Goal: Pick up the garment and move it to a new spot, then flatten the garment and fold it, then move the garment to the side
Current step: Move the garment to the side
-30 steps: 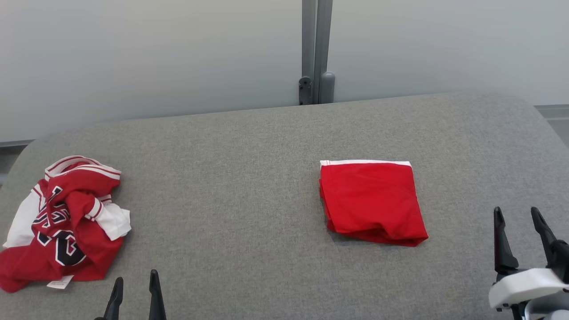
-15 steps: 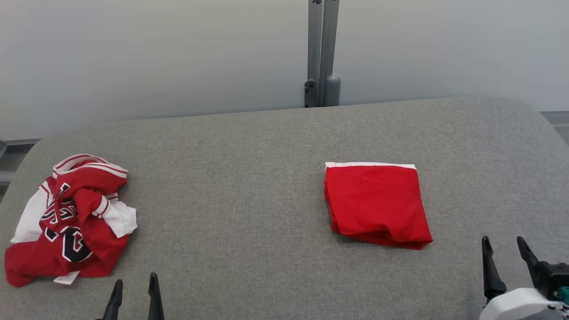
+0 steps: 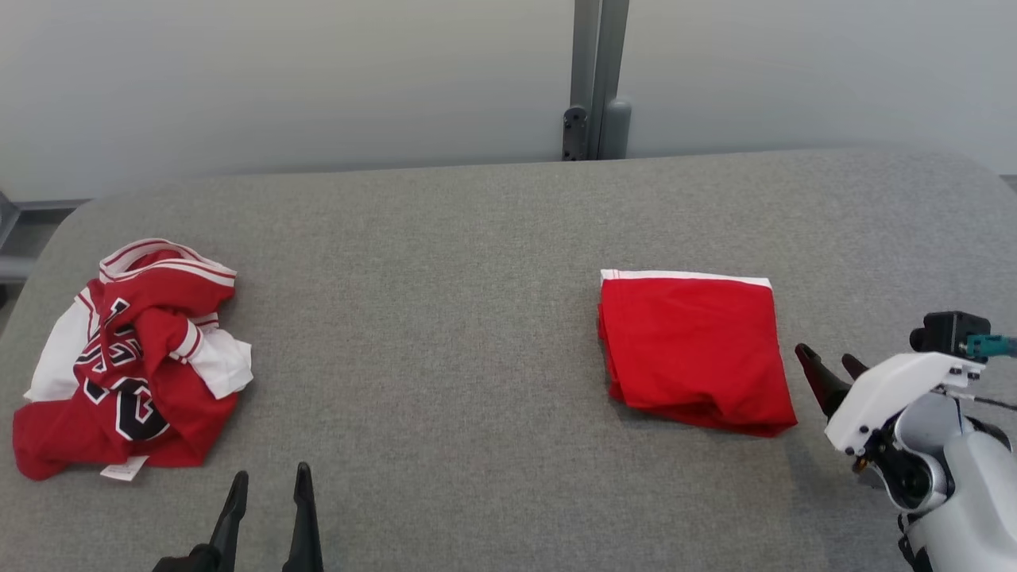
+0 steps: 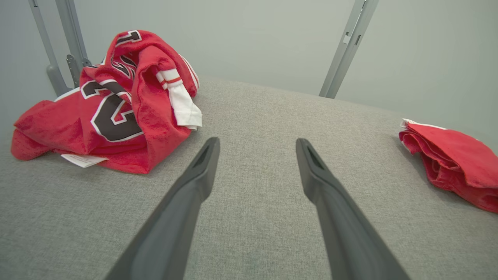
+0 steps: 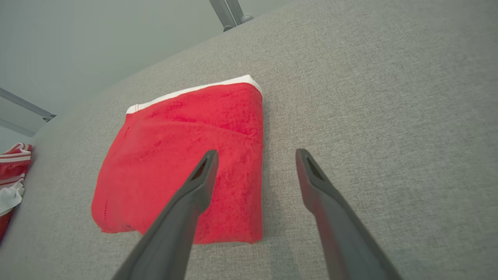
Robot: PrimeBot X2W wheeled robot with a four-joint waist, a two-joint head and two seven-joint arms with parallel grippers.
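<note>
The folded red garment (image 3: 695, 349) lies right of the middle of the table (image 3: 445, 318); the right tool (image 3: 825, 354) beside it and the left tool (image 3: 272, 471) gape empty.

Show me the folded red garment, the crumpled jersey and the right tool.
folded red garment (image 3: 695, 349), head view, middle of its top layer.
crumpled jersey (image 3: 151, 342), head view, red fold at its middle.
right tool (image 3: 824, 354), head view, midway between its fingertips.

The folded garment (image 3: 695, 349) lies just left of the right gripper (image 3: 826, 356) — the crumpled jersey (image 3: 131, 357) ahead and left of the left gripper (image 3: 271, 473), both on the table (image 3: 445, 278).
</note>
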